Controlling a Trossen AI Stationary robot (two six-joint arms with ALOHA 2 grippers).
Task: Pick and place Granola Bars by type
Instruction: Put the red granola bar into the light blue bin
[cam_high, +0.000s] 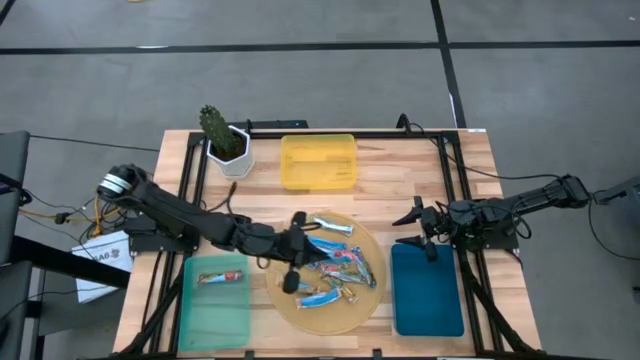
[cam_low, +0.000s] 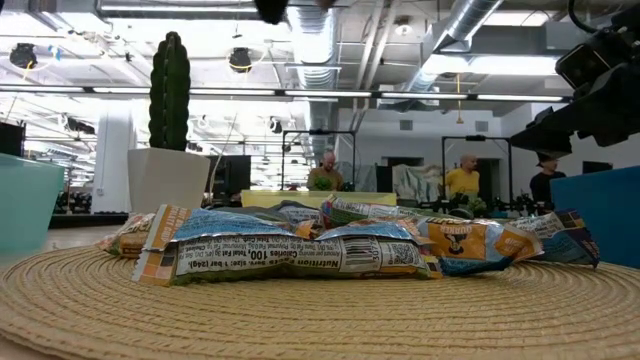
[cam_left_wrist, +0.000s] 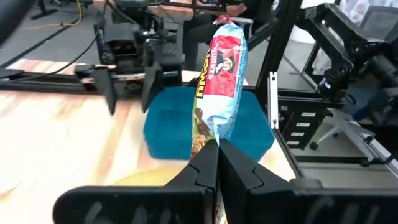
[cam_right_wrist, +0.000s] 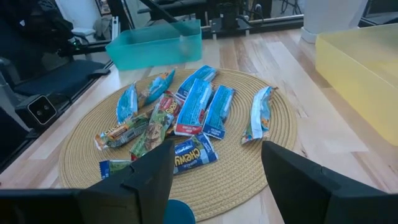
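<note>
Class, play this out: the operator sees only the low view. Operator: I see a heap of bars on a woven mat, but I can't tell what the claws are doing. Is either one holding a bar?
Observer: Yes. The left claw is shut on a red-and-blue bar, over the mat.
Operator: And the right claw?
Observer: The right claw is open and holds nothing, beside the blue tray.
Operator: Is any bar sorted yet?
Observer: A lone bar lies in the green tray.
</note>
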